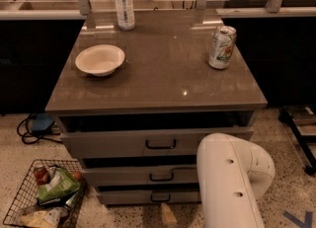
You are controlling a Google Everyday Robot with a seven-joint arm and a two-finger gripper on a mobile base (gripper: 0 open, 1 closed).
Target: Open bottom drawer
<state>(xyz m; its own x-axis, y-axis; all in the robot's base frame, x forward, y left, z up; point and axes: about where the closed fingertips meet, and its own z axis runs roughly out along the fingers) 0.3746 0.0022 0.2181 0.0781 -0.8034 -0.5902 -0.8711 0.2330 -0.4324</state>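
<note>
The bottom drawer (129,196) is the lowest and narrowest of three grey fronts on the cabinet, with a small black bar handle (160,199). It looks pushed in, set back under the middle drawer (123,176). The top drawer (108,144) is the widest. My white arm (229,182) rises from the bottom edge at the right and covers the right ends of the lower drawers. Only a tan tip of my gripper (168,215) shows, low in the view, just below and slightly right of the bottom drawer's handle.
On the grey cabinet top (163,74) stand a white bowl (100,59), a water bottle (124,2) and a drink can (221,47). A wire basket (42,197) with packets sits on the floor at the left. Cables (34,126) lie behind it.
</note>
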